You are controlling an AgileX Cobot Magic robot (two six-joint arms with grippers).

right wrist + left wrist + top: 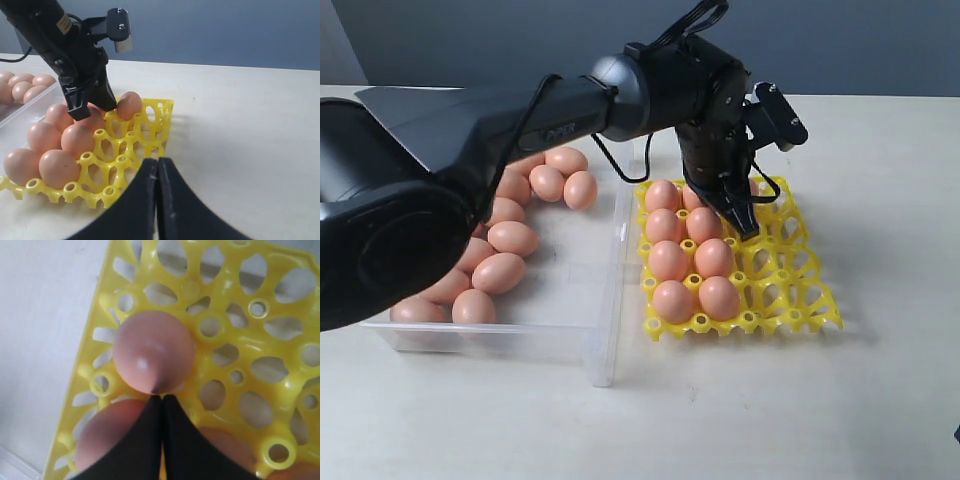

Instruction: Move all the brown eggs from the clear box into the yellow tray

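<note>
Tabletop [880,400] pale beige, grey-blue wall [870,40], left tool [162,399] and right tool [157,162] pinched together

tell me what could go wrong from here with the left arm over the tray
The left gripper is shut, with its tips right beside an egg seated in the yellow tray. A sideways swing as it leaves could knock that egg out of its cup. Many brown eggs lie loose in the clear box, some touching each other, so reaching for one may set others rolling.
</note>
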